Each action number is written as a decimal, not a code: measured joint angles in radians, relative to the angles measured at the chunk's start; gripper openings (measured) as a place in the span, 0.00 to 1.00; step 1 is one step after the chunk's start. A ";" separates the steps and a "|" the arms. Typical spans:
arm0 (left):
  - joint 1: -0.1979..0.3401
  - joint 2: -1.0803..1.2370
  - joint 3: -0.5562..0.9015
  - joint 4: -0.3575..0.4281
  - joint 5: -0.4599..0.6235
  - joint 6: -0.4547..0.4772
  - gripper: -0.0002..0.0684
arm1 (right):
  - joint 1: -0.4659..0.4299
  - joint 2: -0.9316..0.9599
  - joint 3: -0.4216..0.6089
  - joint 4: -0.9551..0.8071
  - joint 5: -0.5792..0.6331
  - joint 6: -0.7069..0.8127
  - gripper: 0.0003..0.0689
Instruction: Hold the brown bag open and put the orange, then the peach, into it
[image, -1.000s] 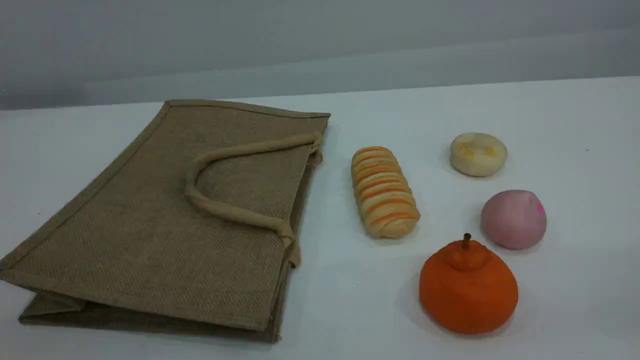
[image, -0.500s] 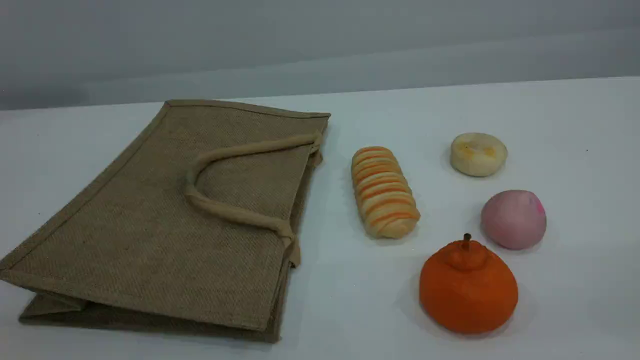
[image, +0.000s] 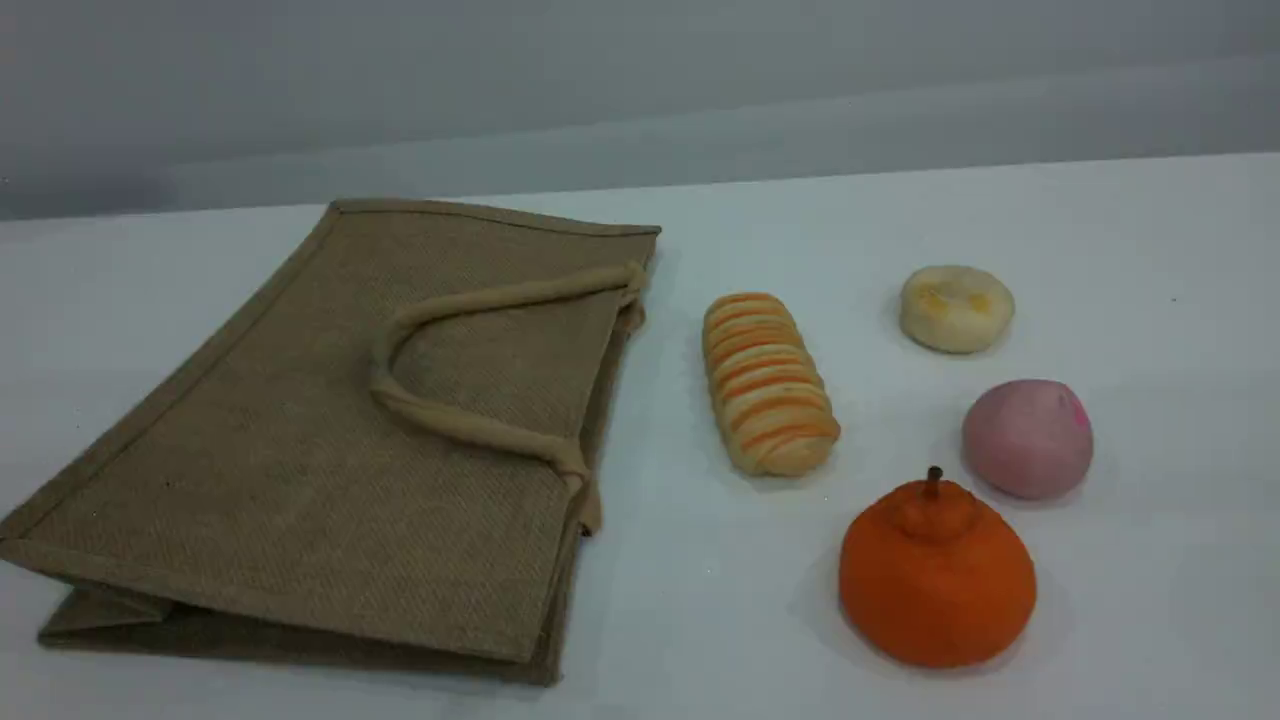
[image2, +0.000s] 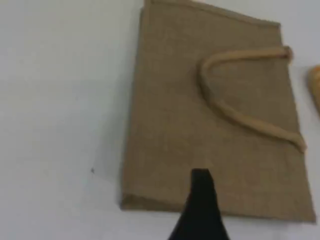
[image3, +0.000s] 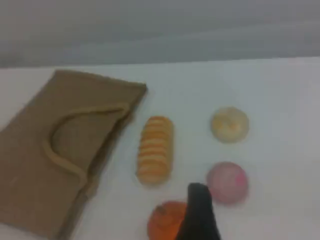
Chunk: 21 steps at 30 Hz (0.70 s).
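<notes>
1. Altogether five things lie on the white worktop (image: 1100, 230): one brown bag (image: 300, 470), one orange (image: 935, 585), one peach (image: 1025, 438), one orange-striped bread loaf (image: 768, 382) and one pale yellow round cake (image: 956, 308).
2. Flat on its side, the brown bag fills the left half of the scene view, its long axis running from the near left corner toward the far centre; its mouth faces right, toward the bread loaf, and one beige rope handle (image: 440, 415) curves across its upper face.
3. Right of the bag, the bread loaf lies lengthwise, its long axis running near to far.
4. The orange sits nearest the camera on the right, upright, its knob and short brown stem pointing up; the peach rests just behind it to the right, close but apart, its bright pink mark on the right flank.
5. The round cake lies farthest back, beyond the peach.
6. Neither arm enters the scene view; the left tool (image2: 201, 200) hangs above the bag's near edge, the right tool (image3: 198, 210) above the orange, one dark fingertip showing in each wrist view. Both stand released and grasp nothing.
</notes>
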 joint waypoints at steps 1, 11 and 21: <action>0.000 0.049 -0.012 0.009 -0.026 -0.001 0.75 | 0.000 0.039 0.000 0.023 -0.028 -0.019 0.70; 0.000 0.524 -0.155 0.005 -0.183 -0.058 0.75 | 0.000 0.384 0.000 0.325 -0.215 -0.288 0.70; -0.013 0.877 -0.286 -0.073 -0.234 0.001 0.75 | 0.000 0.636 0.000 0.617 -0.294 -0.553 0.70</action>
